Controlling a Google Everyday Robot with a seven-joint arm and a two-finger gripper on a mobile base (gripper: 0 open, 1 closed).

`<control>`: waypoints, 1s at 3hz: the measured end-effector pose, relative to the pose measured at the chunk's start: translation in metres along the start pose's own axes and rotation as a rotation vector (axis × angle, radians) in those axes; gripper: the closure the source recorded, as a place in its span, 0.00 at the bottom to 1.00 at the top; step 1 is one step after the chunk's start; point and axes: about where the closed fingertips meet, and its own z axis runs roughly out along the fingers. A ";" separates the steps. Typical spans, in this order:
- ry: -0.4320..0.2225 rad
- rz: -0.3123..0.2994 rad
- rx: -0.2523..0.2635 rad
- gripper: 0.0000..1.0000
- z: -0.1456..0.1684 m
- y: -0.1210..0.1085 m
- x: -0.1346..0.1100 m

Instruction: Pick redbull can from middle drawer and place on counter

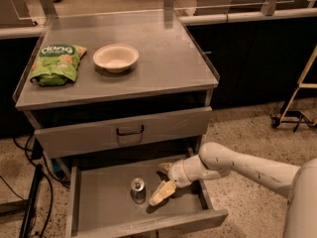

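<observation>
Early stage, by my reading: the drawer (101, 202) stands pulled out, so access is done; the grasp, the lift and the placing are all left.

The can (137, 189) stands upright on the drawer floor, a little toward the front, untouched as far as I can see; it has not left the drawer.

The gripper (163, 180) is inside the drawer, at three o'clock from the can and just beside it; its fingers are spread apart, one toward the back and one toward the front, holding nothing; the can is not yet between them, though the front finger's tip is near it. The arm (237, 166) reaches in from four o'clock, over the drawer's right wall.

The counter (163, 58) above holds a bowl (116, 57) and, at nine o'clock from it, a green bag (56, 63); the right half looks bare, a likely spot for the can. The upper drawer (124, 133), with the black handle, is closed.
</observation>
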 end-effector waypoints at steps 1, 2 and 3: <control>-0.025 -0.002 -0.010 0.00 0.012 -0.008 -0.005; -0.044 0.026 -0.007 0.00 0.020 -0.012 0.000; -0.073 0.071 0.003 0.00 0.025 -0.005 0.017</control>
